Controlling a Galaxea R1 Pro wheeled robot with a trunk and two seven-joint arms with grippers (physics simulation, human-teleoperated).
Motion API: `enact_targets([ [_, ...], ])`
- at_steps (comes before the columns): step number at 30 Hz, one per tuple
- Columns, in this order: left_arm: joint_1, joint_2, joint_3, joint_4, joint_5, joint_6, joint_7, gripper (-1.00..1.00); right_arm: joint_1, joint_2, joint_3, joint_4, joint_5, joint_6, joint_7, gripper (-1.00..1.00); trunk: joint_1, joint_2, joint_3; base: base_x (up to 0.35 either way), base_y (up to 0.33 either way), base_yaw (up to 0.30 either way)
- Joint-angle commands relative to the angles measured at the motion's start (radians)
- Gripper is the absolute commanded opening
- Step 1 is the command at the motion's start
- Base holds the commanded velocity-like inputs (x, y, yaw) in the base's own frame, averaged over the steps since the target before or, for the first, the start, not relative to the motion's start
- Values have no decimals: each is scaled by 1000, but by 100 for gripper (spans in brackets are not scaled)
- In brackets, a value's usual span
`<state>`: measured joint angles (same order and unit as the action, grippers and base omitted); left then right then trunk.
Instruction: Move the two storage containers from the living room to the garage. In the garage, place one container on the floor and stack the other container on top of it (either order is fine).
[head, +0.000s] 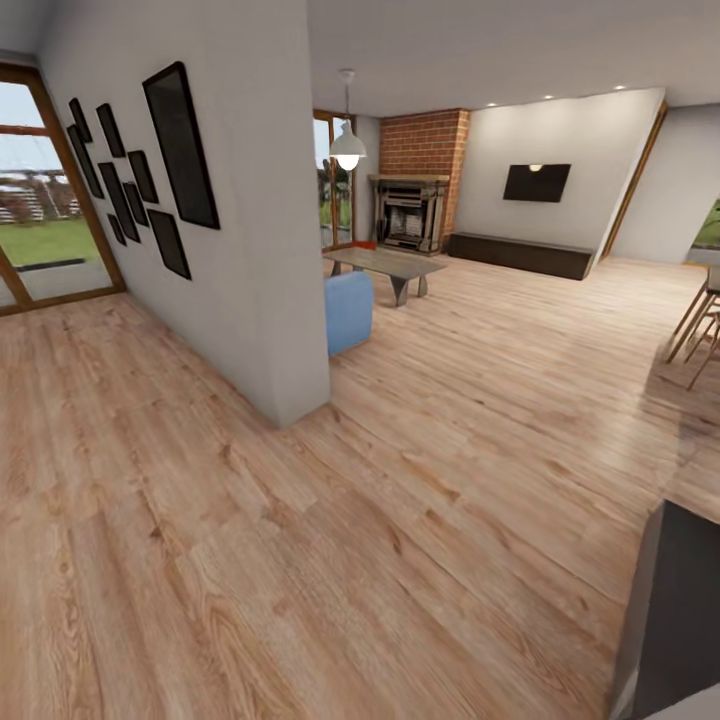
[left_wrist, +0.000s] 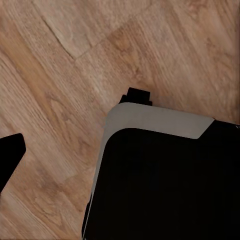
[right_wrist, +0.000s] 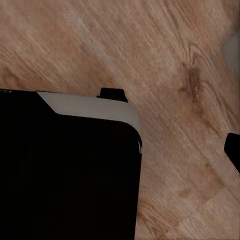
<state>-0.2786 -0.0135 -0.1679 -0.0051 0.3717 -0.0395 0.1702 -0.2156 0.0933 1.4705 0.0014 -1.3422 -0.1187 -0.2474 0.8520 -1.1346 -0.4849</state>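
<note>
I am in the living room, on its light wood-plank floor (head: 430, 500). Far off, beyond the coffee table (head: 385, 264), a small orange-red patch (head: 365, 243) lies at the foot of the glass door; it is too small to say whether it is a storage container. Both wrist views look down at planks and my own black, grey-rimmed base (left_wrist: 160, 175) (right_wrist: 70, 165). One dark fingertip (left_wrist: 10, 150) of the left gripper shows at a picture edge, and one fingertip (right_wrist: 233, 150) of the right gripper likewise. Nothing is held.
A grey wall corner (head: 290, 330) with black frames juts out ahead on the left, with a blue sofa (head: 348, 310) behind it. A brick fireplace (head: 410, 210), a TV and a low bench line the far wall. Chairs (head: 700, 335) stand right; a dark panel (head: 680, 620) is near right.
</note>
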Motion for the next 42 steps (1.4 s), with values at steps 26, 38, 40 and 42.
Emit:
enact_targets([
  [26,-1,0,-8,1,9,-2,3,100,0,1,7,0,-12,-1,-3,100,1,0,-1,322,0,-173],
  [38,-1,0,-8,1,9,2,2,100,-1,0,7,0,-12,-1,-3,100,1,0,-1,322,0,-214],
  [40,-1,0,-8,1,9,2,2,100,0,0,7,0,-12,-1,-3,100,1,0,-1,322,0,-213],
  [42,-1,0,-8,1,9,3,2,100,0,1,7,0,-12,-1,-3,100,1,0,-1,322,0,-220],
])
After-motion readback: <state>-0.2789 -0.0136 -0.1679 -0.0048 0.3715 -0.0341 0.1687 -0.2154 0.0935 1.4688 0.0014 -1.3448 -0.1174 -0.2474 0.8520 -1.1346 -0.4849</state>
